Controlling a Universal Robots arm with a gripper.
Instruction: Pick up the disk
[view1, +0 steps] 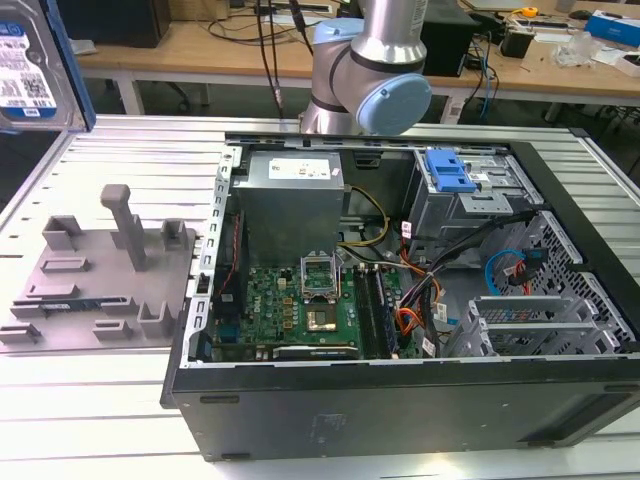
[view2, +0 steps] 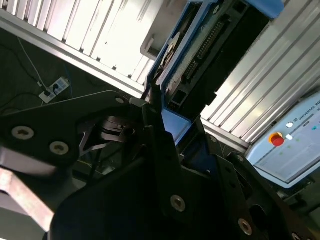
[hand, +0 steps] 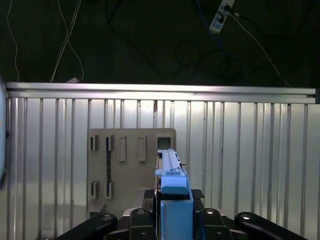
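I've got the gripper (hand: 172, 220) clamped on the disk (hand: 172, 187), edge-on between the jaws, lifted clear over the grey holder (hand: 131, 170). Disk (view1: 30, 65) also shows at 10 o'clock in the exterior view. I judge it stiff, fairly heavy, smooth metal, shock-sensitive; the blue side rails look the safest hold. Below: ribbed metal table (view1: 110, 160), open computer case (view1: 400, 300). Beyond: workbenches (view1: 200, 45)

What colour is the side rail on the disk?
Blue; the disk rail shows best in the first wrist view.
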